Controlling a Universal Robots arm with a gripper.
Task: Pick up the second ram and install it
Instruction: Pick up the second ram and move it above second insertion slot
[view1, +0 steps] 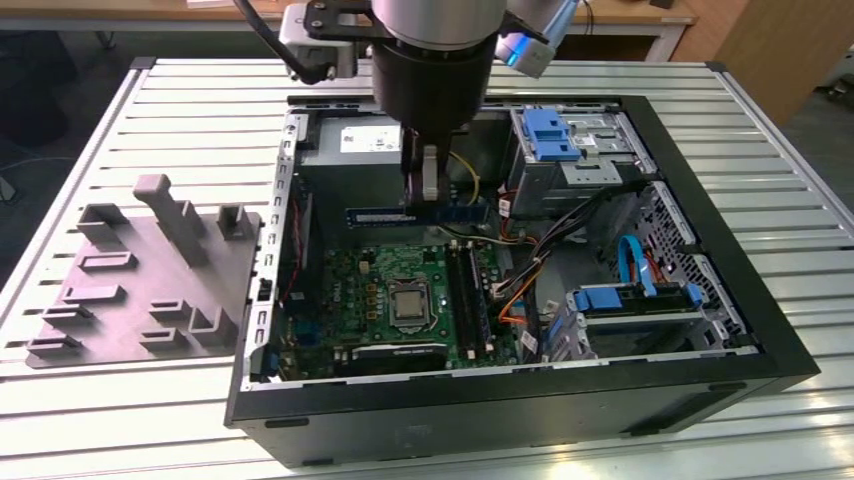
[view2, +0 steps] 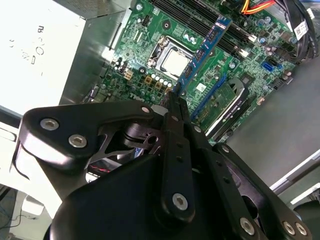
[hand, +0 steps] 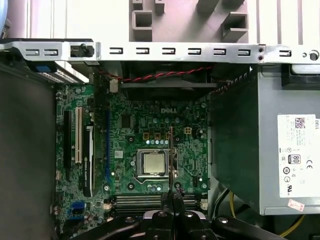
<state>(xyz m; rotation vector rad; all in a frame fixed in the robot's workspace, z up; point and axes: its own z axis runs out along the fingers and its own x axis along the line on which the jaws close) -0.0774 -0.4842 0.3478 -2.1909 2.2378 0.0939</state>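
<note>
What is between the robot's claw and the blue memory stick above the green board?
Nothing. The gripper is shut directly on the second ram, with no gap or other thing between them, as the second wrist view shows.

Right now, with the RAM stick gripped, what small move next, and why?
Probably rotate the wrist to line them up: the gripper holds the RAM stick crosswise to the black memory slots, above the motherboard, so lowering now likely would not seat it.

A robotics lab or workshop. A slatted aluminium table (view1: 787, 140) carries an opened computer case (view1: 534, 415) and a grey fixture block (view1: 134, 290).
</note>
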